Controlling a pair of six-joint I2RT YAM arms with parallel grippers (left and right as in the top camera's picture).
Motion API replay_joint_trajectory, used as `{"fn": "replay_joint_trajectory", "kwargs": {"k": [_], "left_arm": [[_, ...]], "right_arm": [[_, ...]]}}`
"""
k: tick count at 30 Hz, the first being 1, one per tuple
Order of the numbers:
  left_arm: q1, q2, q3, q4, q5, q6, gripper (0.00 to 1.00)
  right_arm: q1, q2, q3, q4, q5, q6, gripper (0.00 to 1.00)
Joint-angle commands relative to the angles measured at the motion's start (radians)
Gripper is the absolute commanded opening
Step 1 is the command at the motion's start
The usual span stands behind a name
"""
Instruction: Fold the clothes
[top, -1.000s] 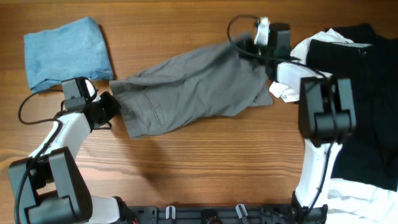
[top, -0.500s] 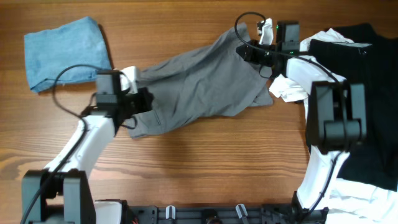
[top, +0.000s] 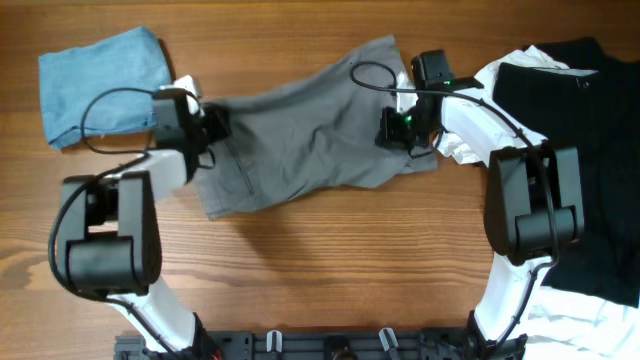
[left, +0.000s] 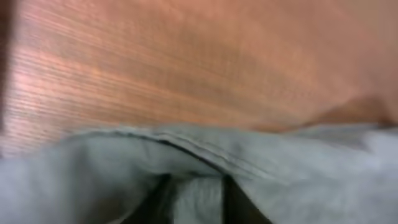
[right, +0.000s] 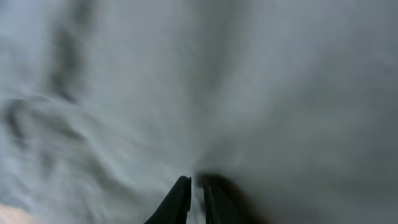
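The mid-grey shorts (top: 310, 135) lie spread slantwise across the middle of the table. My left gripper (top: 216, 124) is at their left end. In the left wrist view its fingers (left: 193, 193) are slightly open over the grey shorts (left: 311, 168). My right gripper (top: 392, 128) rests on the shorts' right part. In the right wrist view its fingers (right: 196, 190) are nearly together with a thin strip of the grey shorts (right: 124, 74) between them. A folded light-blue piece (top: 105, 80) lies at the far left. A black garment (top: 590, 150) and white pieces (top: 458, 146) lie at the right.
The table is brown wood (top: 320, 270). More white cloth (top: 575, 320) lies at the near right corner under the black garment. The right arm's cable arches over the shorts' right end, the left arm's over the light-blue piece.
My left gripper has moved up and right onto the shorts' left end. My right gripper has moved from the far edge down onto the shorts. The shorts shifted slightly.
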Motion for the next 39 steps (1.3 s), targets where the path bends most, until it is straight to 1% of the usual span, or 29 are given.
{"fn": "replay_joint_trajectory", "kwargs": {"k": [1,3,4,5,6,7,9,10,11,16,17,18,19,21,22,23,24,25,26,27,29,30,31,33,34,35,39], "left_arm": [[0.042,-0.078,0.08,-0.081,0.101,-0.013,0.35],[0.064,-0.137,0.096,-0.19,0.102,-0.013,0.39],[0.068,-0.184,0.096,-0.29,0.102,-0.003,0.42],[0.069,-0.225,0.096,-0.397,0.102,0.04,0.46],[0.069,-0.269,0.096,-0.534,0.101,0.09,0.59],[0.069,-0.307,0.096,-0.665,0.074,0.116,0.82],[0.069,-0.327,0.096,-0.854,-0.037,0.115,0.93],[0.069,-0.319,0.088,-0.951,-0.076,0.115,0.95],[0.069,-0.307,0.065,-0.993,-0.087,0.115,0.96],[0.069,-0.245,-0.044,-0.942,-0.072,0.084,0.96],[0.069,-0.229,-0.056,-0.906,-0.041,0.085,0.93],[0.069,-0.213,-0.073,-0.848,0.014,0.085,0.83],[0.069,-0.209,-0.082,-0.818,0.033,0.085,0.76],[0.066,-0.197,-0.112,-0.726,0.056,0.085,0.68],[0.065,-0.192,-0.119,-0.687,0.077,0.085,0.59],[0.062,-0.186,-0.12,-0.66,0.092,0.085,0.46],[0.056,-0.182,-0.12,-0.647,0.093,0.085,0.31],[0.055,-0.182,-0.12,-0.653,0.089,0.09,0.13],[0.059,-0.184,-0.119,-0.683,0.067,0.092,0.04],[0.077,-0.192,-0.116,-0.748,0.01,0.092,0.04],[0.141,-0.222,-0.095,-0.887,-0.126,0.091,0.04],[0.178,-0.24,-0.075,-0.938,-0.163,0.092,0.04],[0.23,-0.273,-0.044,-0.981,-0.154,0.093,0.04],[0.267,-0.325,-0.019,-0.998,-0.115,0.108,0.04],[0.272,-0.355,-0.014,-0.996,-0.085,0.132,0.04],[0.271,-0.385,-0.009,-0.998,-0.07,0.145,0.04],[0.269,-0.497,0.008,-1.042,-0.066,0.145,0.04]], "right_arm": [[-0.002,0.0,-0.042,-0.081,0.2,0.151,0.12],[-0.003,0.0,-0.076,-0.103,0.203,0.174,0.13],[-0.003,0.0,-0.085,-0.131,0.204,0.172,0.12],[-0.003,0.0,-0.086,-0.145,0.208,0.17,0.13],[-0.003,0.0,-0.086,-0.148,0.212,0.156,0.15],[-0.005,0.0,-0.086,-0.147,0.222,0.141,0.16],[-0.012,0.0,-0.086,-0.143,0.238,0.14,0.16],[-0.018,0.0,-0.086,-0.136,0.237,0.138,0.16],[-0.021,0.0,-0.086,-0.133,0.237,0.13,0.16],[-0.021,0.0,-0.086,-0.135,0.219,0.042,0.18],[-0.021,0.0,-0.086,-0.134,0.218,0.034,0.17],[-0.021,0.0,-0.086,-0.133,0.217,0.034,0.18],[-0.021,0.0,-0.086,-0.132,0.218,0.034,0.18],[-0.02,0.0,-0.086,-0.12,0.217,0.032,0.17],[-0.02,0.0,-0.086,-0.114,0.217,0.026,0.17],[-0.02,0.0,-0.086,-0.111,0.217,0.023,0.17],[-0.02,-0.002,-0.086,-0.112,0.217,0.018,0.16],[-0.021,-0.008,-0.086,-0.114,0.217,0.009,0.15],[-0.021,-0.018,-0.086,-0.121,0.217,0.008,0.15],[-0.021,-0.041,-0.086,-0.13,0.218,-0.001,0.15],[-0.021,-0.105,-0.086,-0.136,0.215,-0.047,0.19],[-0.021,-0.129,-0.086,-0.14,0.205,-0.065,0.2],[-0.021,-0.158,-0.086,-0.147,0.16,-0.082,0.2],[-0.02,-0.154,-0.088,-0.143,0.146,-0.062,0.2],[-0.02,-0.146,-0.1,-0.129,0.145,-0.061,0.11],[-0.019,-0.138,-0.119,-0.109,0.138,-0.059,0.04],[-0.016,-0.127,-0.245,-0.024,0.131,-0.043,0.04]]}}
